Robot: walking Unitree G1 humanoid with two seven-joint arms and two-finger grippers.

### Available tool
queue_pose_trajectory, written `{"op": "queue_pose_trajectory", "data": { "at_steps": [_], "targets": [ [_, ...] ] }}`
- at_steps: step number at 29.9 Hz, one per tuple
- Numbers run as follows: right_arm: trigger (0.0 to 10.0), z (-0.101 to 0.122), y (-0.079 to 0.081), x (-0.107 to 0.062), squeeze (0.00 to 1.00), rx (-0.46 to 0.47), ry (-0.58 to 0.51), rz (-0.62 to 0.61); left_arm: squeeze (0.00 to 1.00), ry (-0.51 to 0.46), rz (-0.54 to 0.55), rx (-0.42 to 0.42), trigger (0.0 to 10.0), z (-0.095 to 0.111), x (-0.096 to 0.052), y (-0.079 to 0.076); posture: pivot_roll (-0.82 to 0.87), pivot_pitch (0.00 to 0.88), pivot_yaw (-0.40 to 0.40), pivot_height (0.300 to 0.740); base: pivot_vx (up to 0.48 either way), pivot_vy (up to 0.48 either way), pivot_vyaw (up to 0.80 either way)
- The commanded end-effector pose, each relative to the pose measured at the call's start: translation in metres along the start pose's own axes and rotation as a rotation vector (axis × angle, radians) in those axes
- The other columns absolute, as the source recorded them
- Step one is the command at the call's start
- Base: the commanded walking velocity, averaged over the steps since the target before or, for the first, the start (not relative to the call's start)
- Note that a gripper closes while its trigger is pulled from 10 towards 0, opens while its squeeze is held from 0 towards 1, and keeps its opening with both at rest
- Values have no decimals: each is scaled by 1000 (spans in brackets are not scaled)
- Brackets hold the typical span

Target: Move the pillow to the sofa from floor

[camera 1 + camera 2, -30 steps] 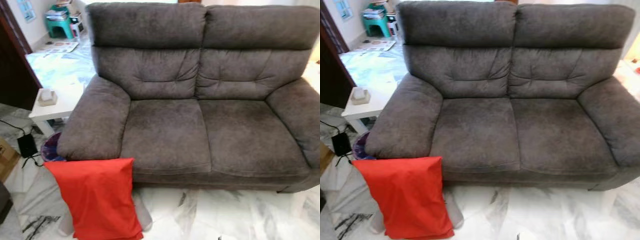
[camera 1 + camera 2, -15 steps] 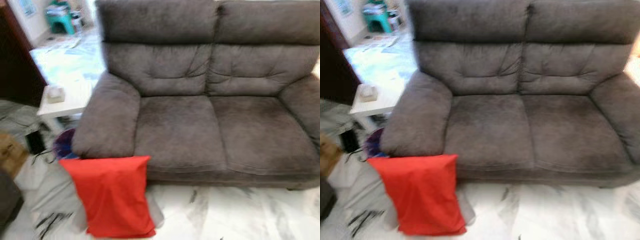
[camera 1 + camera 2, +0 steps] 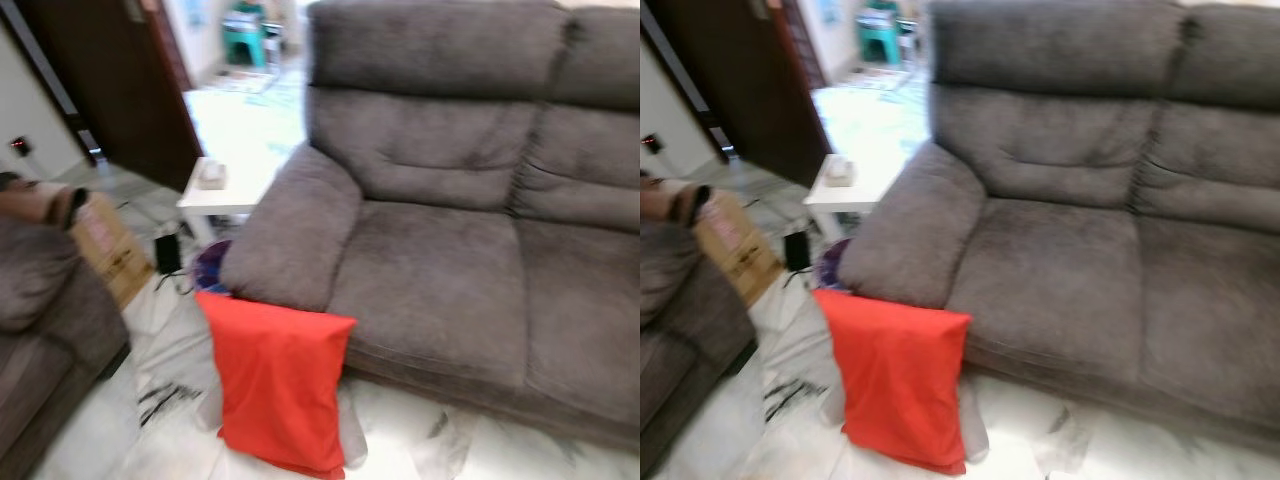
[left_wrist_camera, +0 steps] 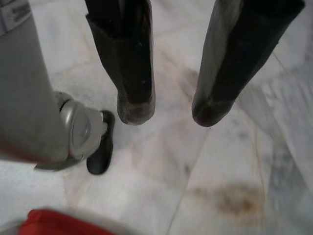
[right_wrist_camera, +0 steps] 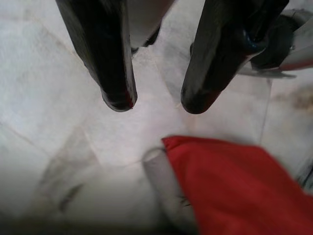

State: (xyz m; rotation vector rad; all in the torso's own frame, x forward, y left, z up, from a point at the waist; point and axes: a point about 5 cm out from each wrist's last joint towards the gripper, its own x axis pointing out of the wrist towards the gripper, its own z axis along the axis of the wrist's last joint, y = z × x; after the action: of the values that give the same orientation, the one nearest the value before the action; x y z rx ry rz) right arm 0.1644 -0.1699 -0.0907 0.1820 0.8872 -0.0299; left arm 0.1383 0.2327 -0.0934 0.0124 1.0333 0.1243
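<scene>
Left eye view, blurred: red pillow (image 3: 278, 385) apparently leaning against sofa (image 3: 440, 270).

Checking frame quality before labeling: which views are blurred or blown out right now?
Left eye view: soft motion blur; red pillow and sofa readable, floor glare beyond the white side table. Right eye view: same blur. Left wrist view: left tool near and soft, marble floor evenly lit. Right wrist view: right tool blurred, pillow edge smeared.

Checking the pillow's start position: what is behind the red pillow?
The red pillow stands on the marble floor, leaning against the grey sofa's front at its armrest. A pale grey cloth-like edge shows behind its lower part; the sofa base there is covered.
</scene>
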Motion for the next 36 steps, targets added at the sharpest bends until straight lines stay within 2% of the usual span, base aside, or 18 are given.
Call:
{"op": "queue_pose_trajectory", "data": {
  "at_steps": [1,18,31,36],
  "targets": [
    [10000,-10,1,-3,0,4,27,1,0,29,6,-4,10000,-9,-2,3,67,103,54,740,0,0,800],
    [10000,-10,0,-3,0,12,20,1,0,26,7,-8,10000,-9,-2,3,68,112,56,740,0,0,800],
    [10000,-8,1,-2,0,56,2,2,0,26,13,17,10000,-9,-2,3,67,116,53,740,0,0,0],
    [10000,-8,0,-3,0,53,7,6,0,4,24,16,10000,0,-1,8,68,115,50,740,0,-459,0]
  ]
}}
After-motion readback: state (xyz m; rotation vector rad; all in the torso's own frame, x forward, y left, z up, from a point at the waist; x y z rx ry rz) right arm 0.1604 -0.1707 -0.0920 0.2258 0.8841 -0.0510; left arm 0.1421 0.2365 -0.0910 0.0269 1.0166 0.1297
